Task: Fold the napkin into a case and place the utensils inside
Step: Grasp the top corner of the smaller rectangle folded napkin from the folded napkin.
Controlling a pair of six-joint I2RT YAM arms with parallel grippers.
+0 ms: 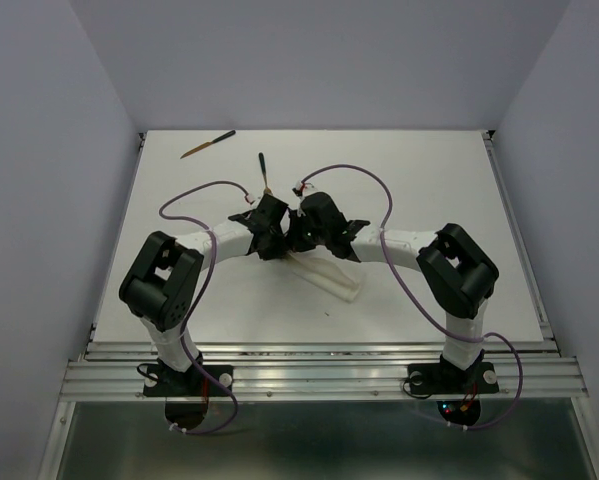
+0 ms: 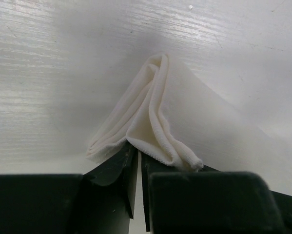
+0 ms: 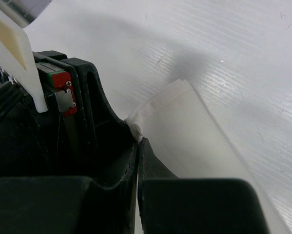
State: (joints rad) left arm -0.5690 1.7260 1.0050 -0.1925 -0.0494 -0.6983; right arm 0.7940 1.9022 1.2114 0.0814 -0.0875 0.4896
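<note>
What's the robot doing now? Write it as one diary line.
napkin: narrow folded strip | right pincer: shut on napkin corner | left pincer: at bunched end, grip unclear | utensils: two, far side, outside napkin

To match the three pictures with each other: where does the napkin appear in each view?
Top external: napkin, a narrow strip at the centre, slanting down-right.
Left wrist: centre, bunched just above the left hand's tips.
Right wrist: centre-right, near end held up off the table, one corner at the right hand's tips.
Shared landmark: the white table under it.

No text, label, brand, number or sign is readable anywhere.
</note>
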